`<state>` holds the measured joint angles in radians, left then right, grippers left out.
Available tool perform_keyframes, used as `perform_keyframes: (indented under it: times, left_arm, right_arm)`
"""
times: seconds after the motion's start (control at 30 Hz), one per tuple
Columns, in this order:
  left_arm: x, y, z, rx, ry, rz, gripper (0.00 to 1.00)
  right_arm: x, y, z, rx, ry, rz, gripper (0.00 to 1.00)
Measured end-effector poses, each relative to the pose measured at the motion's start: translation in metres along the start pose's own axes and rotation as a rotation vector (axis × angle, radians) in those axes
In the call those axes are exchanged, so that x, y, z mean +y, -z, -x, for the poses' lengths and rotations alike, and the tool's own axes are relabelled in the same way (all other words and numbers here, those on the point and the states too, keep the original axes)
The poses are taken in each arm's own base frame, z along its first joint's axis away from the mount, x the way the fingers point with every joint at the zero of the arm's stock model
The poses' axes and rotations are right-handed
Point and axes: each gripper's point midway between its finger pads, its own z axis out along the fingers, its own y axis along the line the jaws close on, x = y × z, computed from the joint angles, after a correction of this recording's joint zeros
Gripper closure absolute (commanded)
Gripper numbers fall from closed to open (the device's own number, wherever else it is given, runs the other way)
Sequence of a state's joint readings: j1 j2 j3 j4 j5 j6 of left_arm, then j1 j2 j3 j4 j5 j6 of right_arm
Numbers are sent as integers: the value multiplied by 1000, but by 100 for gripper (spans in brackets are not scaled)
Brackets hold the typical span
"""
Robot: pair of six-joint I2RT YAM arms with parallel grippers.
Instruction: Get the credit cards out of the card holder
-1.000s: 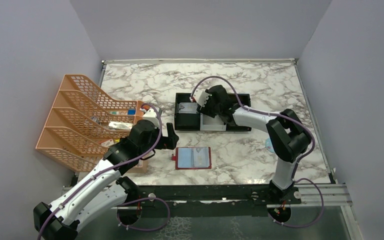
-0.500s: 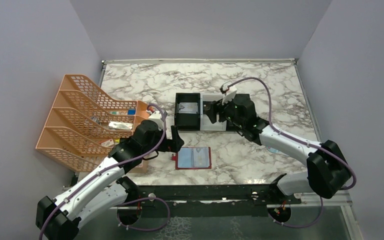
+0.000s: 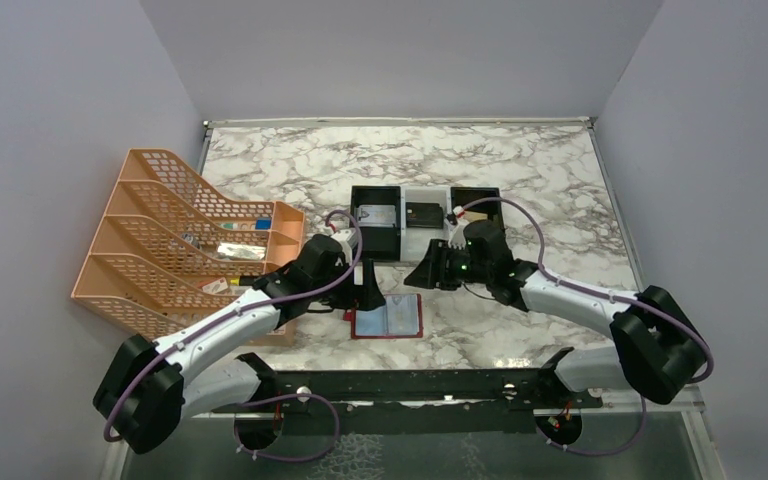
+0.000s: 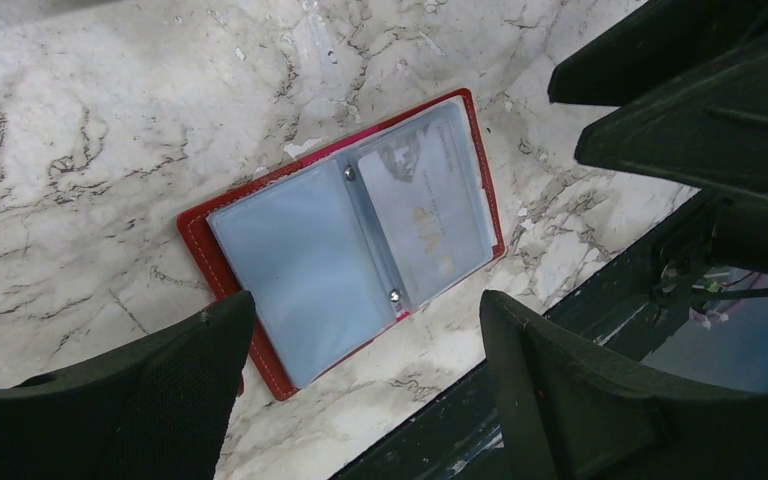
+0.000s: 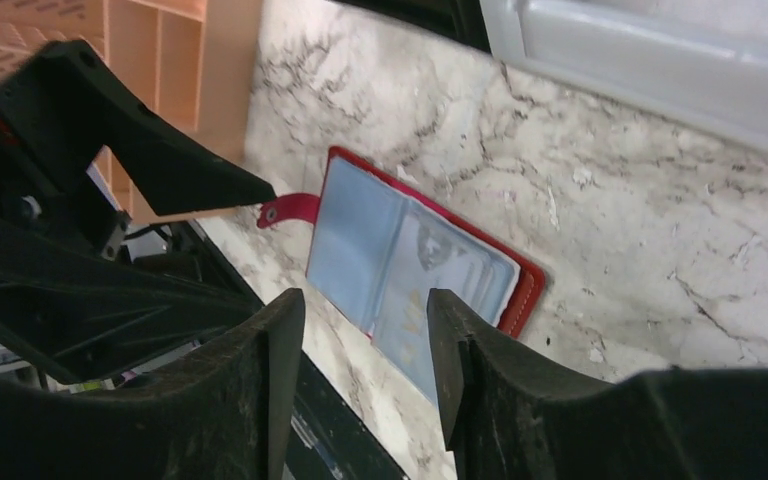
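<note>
The card holder [image 3: 388, 316] lies open and flat on the marble near the front edge, red-bordered with two pale blue panels. A silvery-white credit card [image 4: 425, 205] with gold lettering sits inside one panel's sleeve; the other panel [image 4: 295, 265] looks empty. My left gripper [image 3: 367, 288] hovers at the holder's upper left corner, jaws open and empty. In the left wrist view the holder [image 4: 350, 240] lies just beyond that gripper [image 4: 365, 300]. My right gripper [image 3: 422, 274] hangs above the holder's upper right corner, open and empty. The right wrist view shows the holder [image 5: 410, 265] past its gripper [image 5: 365, 300].
A black-and-white three-compartment tray [image 3: 470, 250] stands behind the holder, with a silvery card [image 3: 378, 215] in its left compartment and a dark card [image 3: 422, 212] in the middle one. An orange file rack [image 3: 180, 240] fills the left side. The black front rail [image 3: 410, 380] runs just below the holder.
My right arm has swung from the tray down to the holder's right side. My left gripper has moved right, up to the holder's corner. Both pairs of jaws have narrowed slightly.
</note>
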<state>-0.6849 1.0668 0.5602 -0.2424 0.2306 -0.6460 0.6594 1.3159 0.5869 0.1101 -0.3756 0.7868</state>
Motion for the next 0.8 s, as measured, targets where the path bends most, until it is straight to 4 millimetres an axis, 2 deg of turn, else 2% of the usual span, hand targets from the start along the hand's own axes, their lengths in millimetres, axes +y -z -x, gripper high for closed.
perform_keyframes:
  times: [0.3,0.47,0.67,0.8]
  left_arm:
    - [11,-11,-12,61,28,45,22]
    - [20,-14,-19,86,33,91,25]
    - [31,-18,-23,96,37,145,36]
    - [37,-21,-30,127,35,169,50]
  right_arm:
    - [-18,-7,-49,167,-59,-46,61]
    - [-22,-10,-63,222,-70,-55,63]
    - [-33,-15,-76,270,-90,-84,63]
    - [-36,-18,-80,282,-97,-86,63]
